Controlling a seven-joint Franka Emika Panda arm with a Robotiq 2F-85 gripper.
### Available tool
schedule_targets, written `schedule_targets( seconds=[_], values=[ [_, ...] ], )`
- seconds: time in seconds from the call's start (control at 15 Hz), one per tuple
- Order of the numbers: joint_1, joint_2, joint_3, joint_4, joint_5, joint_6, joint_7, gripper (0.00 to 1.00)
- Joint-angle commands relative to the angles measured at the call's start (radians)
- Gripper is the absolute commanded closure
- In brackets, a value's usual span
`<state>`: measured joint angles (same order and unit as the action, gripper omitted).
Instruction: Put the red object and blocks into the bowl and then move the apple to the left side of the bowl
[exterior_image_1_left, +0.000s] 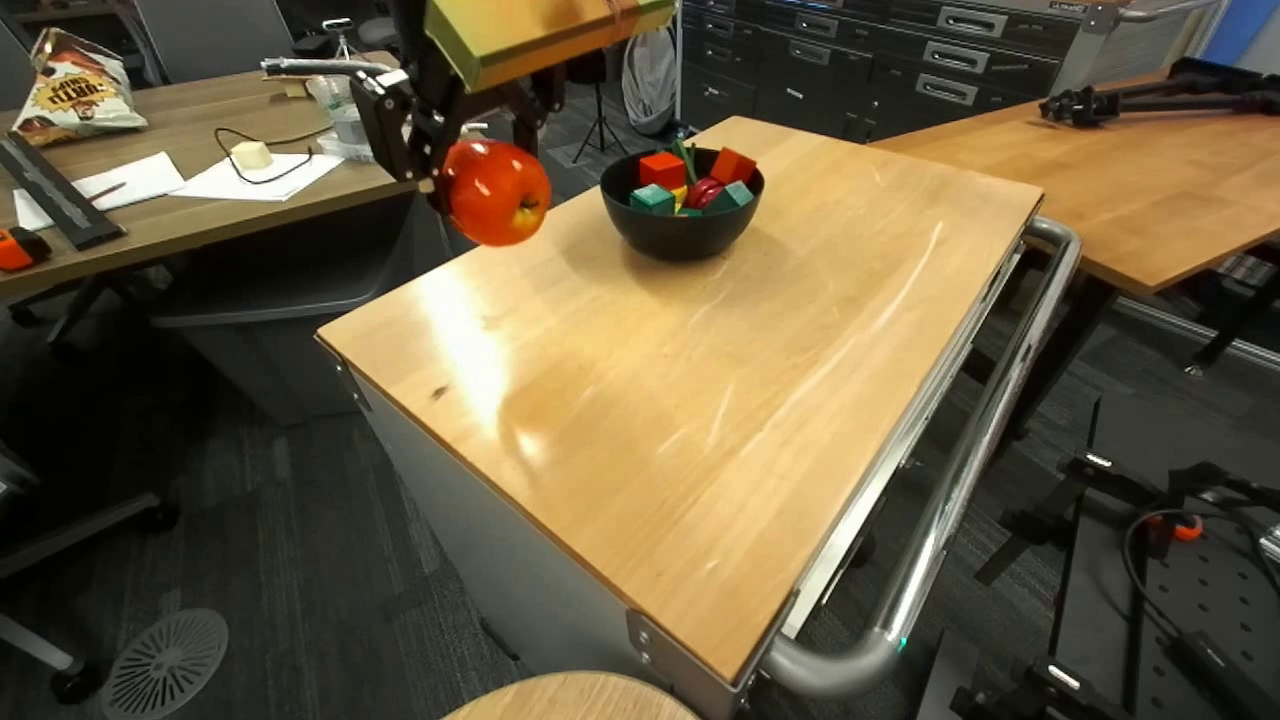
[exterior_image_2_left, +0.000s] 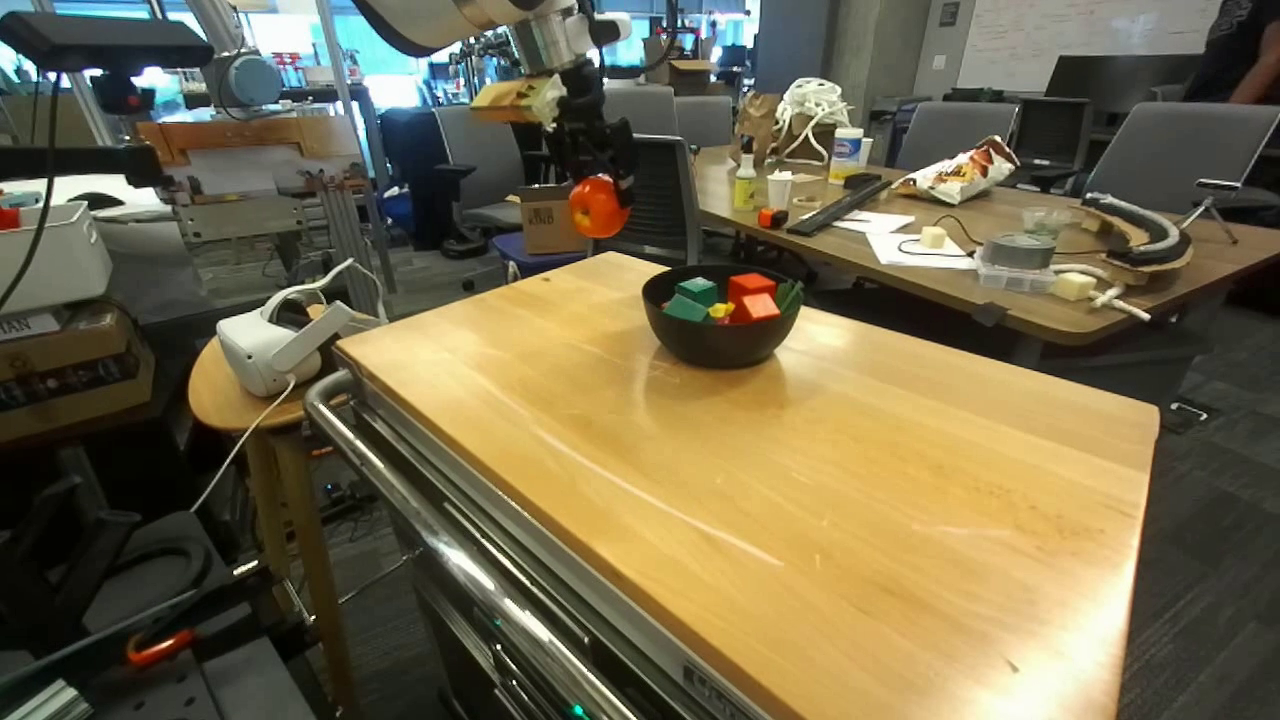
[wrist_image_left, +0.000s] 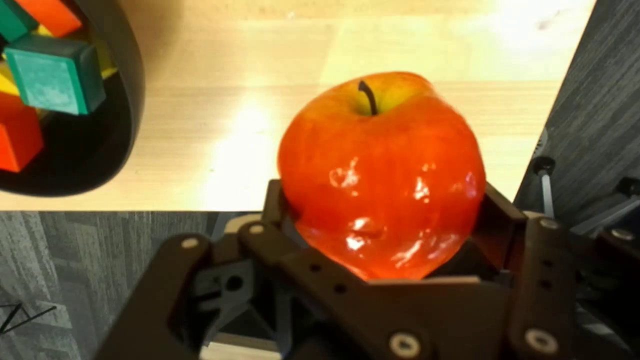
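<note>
Bright wood is gleaming across the table top (exterior_image_2_left: 800, 470) below me, and grey carpet (wrist_image_left: 100, 280) is showing past its edge. Glossy and red-orange, the apple (wrist_image_left: 380, 185) is catching white highlights, and a dark stem (wrist_image_left: 368, 97) is poking out of its yellowish hollow. It is hanging in the air near that edge, apart from the bowl (exterior_image_2_left: 720, 345). My gripper (wrist_image_left: 386, 200) is grasping it: the fingers (wrist_image_left: 502, 212) are standing wide, parted by the fruit itself, and are pressing on two of its sides. In the wrist view, dark linkage (wrist_image_left: 430, 305) is covering its lowest part. Black and upright, the bowl is holding the blocks (exterior_image_1_left: 652, 200), green, yellow and red-orange, with the red object (exterior_image_1_left: 705, 192) among them, its green leaves (exterior_image_2_left: 789, 298) spiking up near the rim. Around me, a steel handle (exterior_image_1_left: 965, 480) is running along one side, a white headset (exterior_image_2_left: 265, 350) is resting on a stool (exterior_image_2_left: 215, 400), and a chip bag (exterior_image_2_left: 955, 178) is lying on a desk (exterior_image_2_left: 1185, 280).
</note>
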<state>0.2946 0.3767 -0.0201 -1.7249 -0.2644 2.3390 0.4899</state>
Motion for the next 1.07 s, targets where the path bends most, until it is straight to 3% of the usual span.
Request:
schedule_targets(
  seconds=[0.0,0.73,0.8,1.0],
  values=[
    [0.003,0.006,-0.002,-0.021,-0.032,-0.052,0.029,0.40],
    [0.005,0.086,-0.011,-0.031,-0.029,-0.095,0.029,0.40],
    [0.005,0.081,-0.011,-0.032,-0.030,-0.092,0.029,0.04],
    [0.001,0.031,0.000,-0.036,-0.023,-0.099,-0.004,0.00]
  ],
)
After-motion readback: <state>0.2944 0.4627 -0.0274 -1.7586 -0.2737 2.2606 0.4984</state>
